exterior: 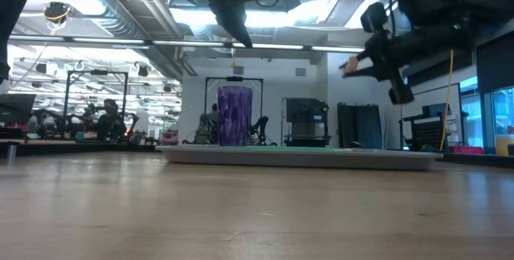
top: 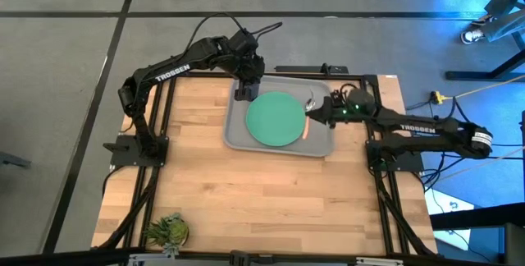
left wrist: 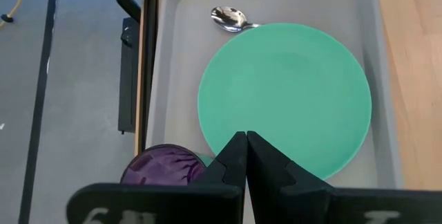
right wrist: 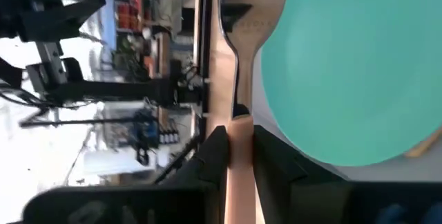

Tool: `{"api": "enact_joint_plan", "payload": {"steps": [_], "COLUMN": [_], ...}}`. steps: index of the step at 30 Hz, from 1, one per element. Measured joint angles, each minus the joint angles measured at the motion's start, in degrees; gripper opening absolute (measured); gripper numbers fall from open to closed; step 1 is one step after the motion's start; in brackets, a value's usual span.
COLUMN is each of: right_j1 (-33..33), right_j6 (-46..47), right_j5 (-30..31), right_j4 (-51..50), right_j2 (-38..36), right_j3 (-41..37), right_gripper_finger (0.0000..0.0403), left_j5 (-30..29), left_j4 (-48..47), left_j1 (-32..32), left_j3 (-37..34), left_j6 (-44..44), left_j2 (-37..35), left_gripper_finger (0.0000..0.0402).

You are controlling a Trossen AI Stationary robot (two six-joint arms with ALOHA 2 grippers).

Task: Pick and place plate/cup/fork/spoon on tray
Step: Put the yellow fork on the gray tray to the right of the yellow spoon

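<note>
Wooden table (top: 271, 192), carrying tray (top: 237, 135): plate (top: 275, 119), cup (left wrist: 162, 167) and spoon (left wrist: 229, 19) lay in it. Right gripper (right wrist: 233, 144) hung over the tray's edge beside the plate, clenched on the fork (right wrist: 243, 37) handle, tines ahead. Step in hand, apparently: placing the fork. Next: lower, let go beside the plate. Left gripper (left wrist: 246, 156), shut and empty, hovered above the cup.

Only readable text I can spot is the white "TROSSEN" lettering on the arms in the high view. It's printed along the left arm (top: 174, 72), on the upper link running toward the tray, and again on the right arm (top: 418, 129), on the long link over the table's edge. The left wrist view shows pale marks on the gripper housing, but they're cut off and I can't read them.
</note>
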Motion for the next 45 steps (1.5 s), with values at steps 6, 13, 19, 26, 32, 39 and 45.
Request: {"api": "enact_joint_plan", "payload": {"steps": [6,13,19,26,32,39,45], "right_j1": [0.4,0.25,-0.45,-3.01,-4.88,-5.26,-5.26], "right_j6": [3.68,3.93,4.06,4.06,3.79,2.51,2.0], "right_j5": [2.35,2.37,2.83,3.46,3.84,4.64,5.43], "right_j4": [10.61,10.5,11.89,12.37,10.69,8.71,4.01], "right_j2": [-1.73,-2.11,-2.11,-2.09,-2.05,-2.02,-2.0], "right_j3": [-8.58,-14.39,-17.82,-20.28,-20.93,-20.95,-20.95], "right_gripper_finger": [0.0053,0.0053,0.0053,0.0053,0.0053,0.0053,0.0053], "left_j5": [0.0,0.56,0.61,0.66,0.66,0.66,0.66], "left_j4": [0.02,0.04,0.07,0.09,1.42,2.27,2.27], "left_j1": [-0.02,-0.02,-0.02,-0.02,-0.02,-0.02,-0.02], "left_j3": [0.0,0.0,0.0,0.0,0.0,0.0,0.0], "left_j6": [0.0,0.0,-0.02,-0.04,-0.09,-0.39,-0.4], "left_j2": [0.0,0.0,0.0,0.0,0.0,0.0,0.0], "left_gripper_finger": [0.0,0.0,0.0,0.0,0.0,0.0,0.0]}}
